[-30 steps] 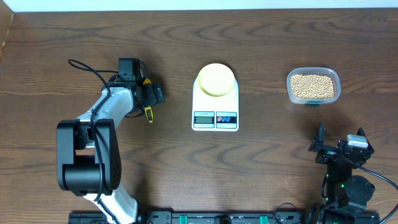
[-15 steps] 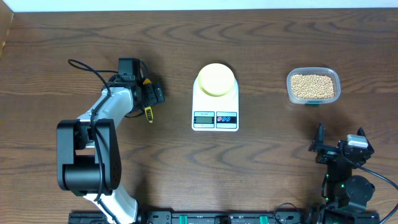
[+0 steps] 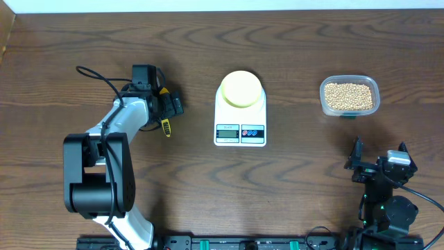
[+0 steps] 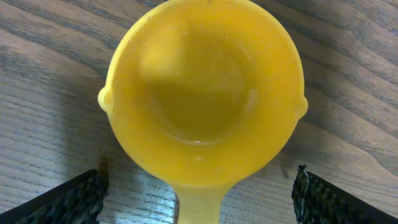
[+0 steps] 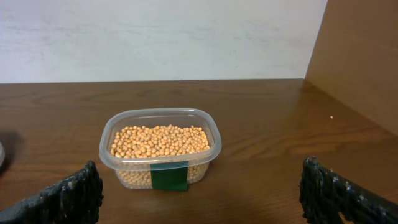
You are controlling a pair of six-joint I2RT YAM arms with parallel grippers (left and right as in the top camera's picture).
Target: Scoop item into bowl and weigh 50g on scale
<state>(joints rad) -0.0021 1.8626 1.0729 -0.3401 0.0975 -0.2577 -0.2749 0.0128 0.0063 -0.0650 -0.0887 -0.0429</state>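
Change since a second ago: none; both arms and every object lie as they lay.
Left claw: mine, spread wide, gripping nothing; low over the yellow scoop, one finger either side of its handle, apart from it.
Scoop: flat on the wooden table, cup facing up, left of the scale.
Right claw: mine, spread wide, gripping nothing; near right corner, facing the clear plastic tub.
Soybeans: tan, heaped in the tub, far right, well apart from the scale.
Tub: green label on its near wall.
Scale: white, mid-table, display and two buttons on its near edge.
Bowl: pale yellow, sitting on the scale's far half.
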